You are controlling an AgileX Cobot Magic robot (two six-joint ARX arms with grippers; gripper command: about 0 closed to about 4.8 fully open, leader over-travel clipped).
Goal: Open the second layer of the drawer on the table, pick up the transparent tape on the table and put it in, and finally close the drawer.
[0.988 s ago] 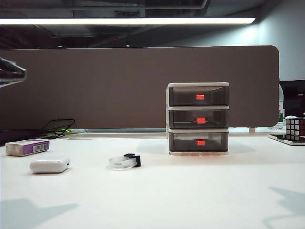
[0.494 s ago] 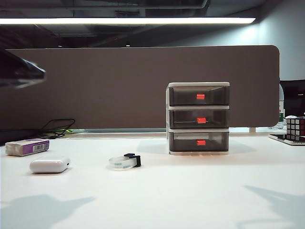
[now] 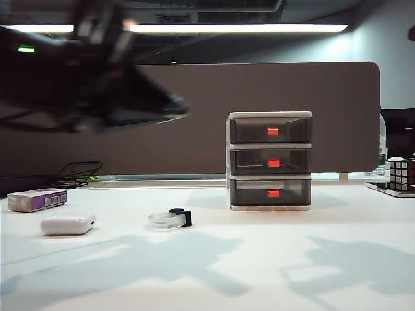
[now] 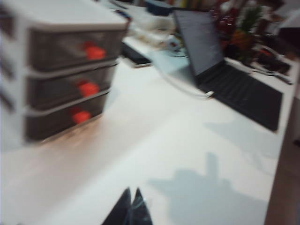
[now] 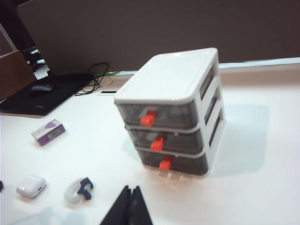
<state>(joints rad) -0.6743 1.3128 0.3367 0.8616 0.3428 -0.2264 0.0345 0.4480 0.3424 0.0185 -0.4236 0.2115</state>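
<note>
Smoky grey translucent plastic makes up the drawer (image 3: 269,161), a small three-tier organiser in a white frame that stands on the white desk (image 3: 259,259) towards the back, all three tiers shut. Its second layer (image 3: 270,161) carries a small red-orange handle (image 3: 274,164) at the front centre, and that tab looks like the only place to take hold; it is narrow and probably slick, so a pinch from above and below would seem safest. The whole unit appears light, so a pull on the handle may drag it forward unless it is steadied. The transparent tape (image 3: 168,219) lies flat on the desk well to the left of the drawer, a thin clear ring with a black cutter; it looks light and stiff, best gripped across the ring wall or at the cutter. The left end effector (image 4: 131,206) hangs above the desk with its fingers together, holding nothing. The right end effector (image 5: 130,205) hovers in front of the drawer, likewise pressed together and empty.
</note>
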